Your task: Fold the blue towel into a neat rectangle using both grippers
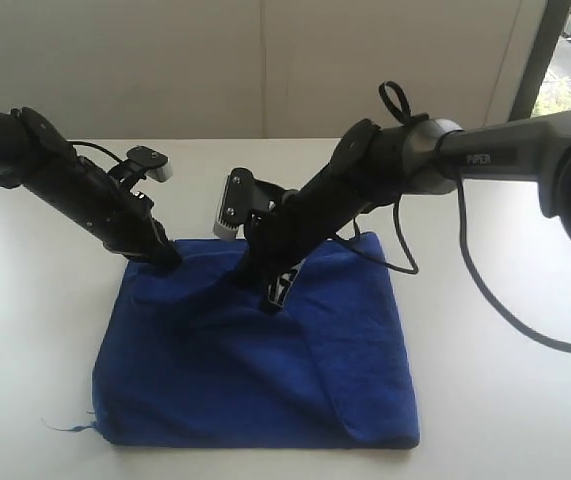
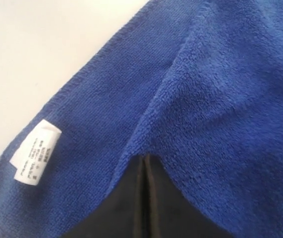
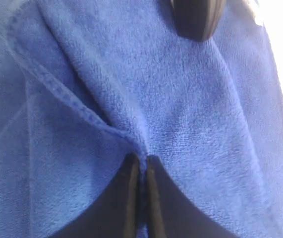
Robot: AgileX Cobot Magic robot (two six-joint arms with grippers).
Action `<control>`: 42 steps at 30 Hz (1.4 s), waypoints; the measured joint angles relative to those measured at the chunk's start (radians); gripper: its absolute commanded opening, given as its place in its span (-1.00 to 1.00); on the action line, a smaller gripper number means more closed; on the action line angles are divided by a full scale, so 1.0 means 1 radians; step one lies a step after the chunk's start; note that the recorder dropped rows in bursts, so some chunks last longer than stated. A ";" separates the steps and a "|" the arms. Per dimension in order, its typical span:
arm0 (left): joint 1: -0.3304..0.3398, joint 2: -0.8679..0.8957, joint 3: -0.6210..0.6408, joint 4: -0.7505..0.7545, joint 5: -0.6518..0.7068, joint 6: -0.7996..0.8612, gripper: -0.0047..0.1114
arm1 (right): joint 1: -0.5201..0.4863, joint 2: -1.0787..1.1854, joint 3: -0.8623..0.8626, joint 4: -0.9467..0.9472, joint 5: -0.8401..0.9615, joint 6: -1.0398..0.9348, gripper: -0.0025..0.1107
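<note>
The blue towel [image 1: 265, 360] lies folded on the white table [image 1: 495, 400], and its far edge is bunched up where both grippers hold it. At the towel's far left corner, my left gripper [image 1: 168, 256] is shut, its jaws pressed together with a fold of towel [image 2: 215, 114] at the tips [image 2: 145, 162]. Near the middle of the far edge, my right gripper [image 1: 275, 292] is shut on a raised ridge of towel [image 3: 191, 124]. Blue cloth shows between its fingers [image 3: 142, 166]. A hemmed edge [image 3: 57, 89] runs up to that pinch.
A white care label [image 2: 34, 151] is sewn at the towel's edge beside bare table [image 2: 42, 39]. A black rounded tip [image 3: 196, 17] rests on the towel beyond the right gripper. A loose thread [image 1: 70, 428] trails from the near left corner. A black cable [image 1: 485, 290] hangs from the right arm.
</note>
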 measured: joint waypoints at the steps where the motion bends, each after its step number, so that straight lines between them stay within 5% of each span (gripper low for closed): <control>1: 0.000 0.000 0.000 0.000 0.000 0.000 -0.91 | 0.000 -0.010 0.000 0.000 0.015 0.003 -0.96; 10: 0.000 0.000 0.000 0.002 0.000 0.000 -0.91 | 0.042 -0.114 0.000 -0.063 0.131 0.098 -0.96; 17: 0.000 0.000 0.000 0.002 0.006 0.000 -0.91 | 0.094 -0.119 0.000 -0.239 0.033 0.266 -0.94; 24: 0.000 0.000 0.000 0.002 0.009 0.000 -0.91 | 0.094 -0.119 0.000 -0.260 0.024 0.300 -0.48; 33: 0.000 0.000 0.000 0.002 0.009 0.000 -0.91 | 0.094 -0.119 0.000 -0.262 0.072 0.300 -0.37; 39: 0.000 0.000 0.000 0.002 0.009 0.000 -0.91 | 0.094 -0.119 0.000 -0.262 0.072 0.292 0.14; 42: 0.000 0.000 0.000 0.002 0.009 0.000 -0.91 | 0.094 -0.119 0.000 -0.262 0.070 0.280 0.12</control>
